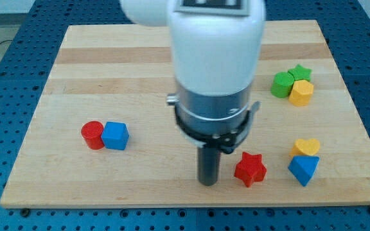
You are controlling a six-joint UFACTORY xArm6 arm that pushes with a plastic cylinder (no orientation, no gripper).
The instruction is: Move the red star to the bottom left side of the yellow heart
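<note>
The red star lies on the wooden board near the view's bottom, right of centre. The yellow heart sits to its right and slightly higher, touching a blue triangle just below it. My tip stands on the board just left of the red star, a small gap between them. The arm's white and grey body hides the board's middle above the tip.
A red cylinder and a blue cube touch each other at the view's left. A green cylinder, a green star and a yellow hexagonal block cluster at the upper right. The board's bottom edge is close below the tip.
</note>
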